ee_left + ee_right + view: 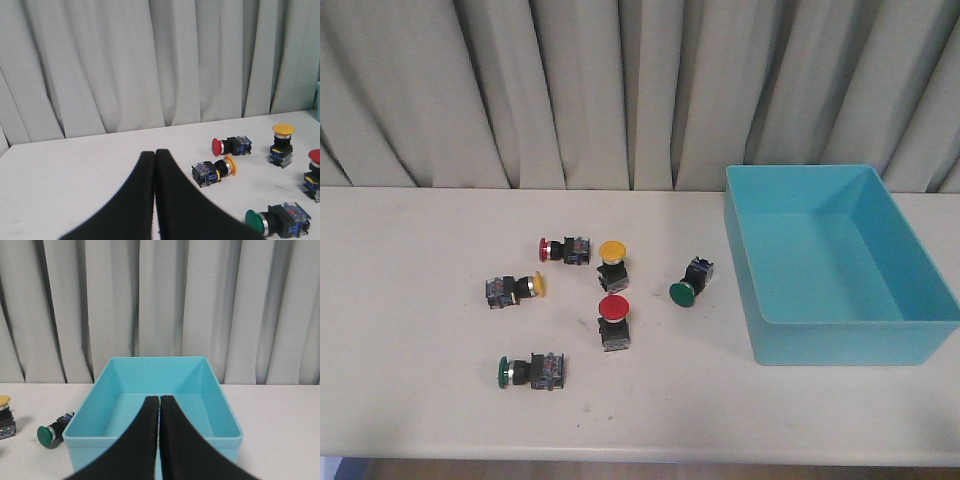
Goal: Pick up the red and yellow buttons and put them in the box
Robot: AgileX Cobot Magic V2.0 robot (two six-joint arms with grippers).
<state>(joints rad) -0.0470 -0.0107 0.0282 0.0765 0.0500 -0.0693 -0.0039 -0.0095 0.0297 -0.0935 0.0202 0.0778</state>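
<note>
Two red buttons lie on the white table: one on its side (563,249) (231,146), one upright (614,322) (314,174). Two yellow buttons lie by them: one upright (612,262) (282,144), one on its side (516,288) (214,171). The turquoise box (835,265) (155,405) stands at the right and is empty. My left gripper (154,153) is shut and empty, short of the buttons. My right gripper (159,398) is shut and empty, in front of the box. Neither gripper shows in the front view.
Two green-capped buttons lie among the others: one near the box (689,283) (54,431), one toward the table's front (532,371) (279,220). A grey curtain (620,90) hangs behind the table. The table's front edge (620,458) is near.
</note>
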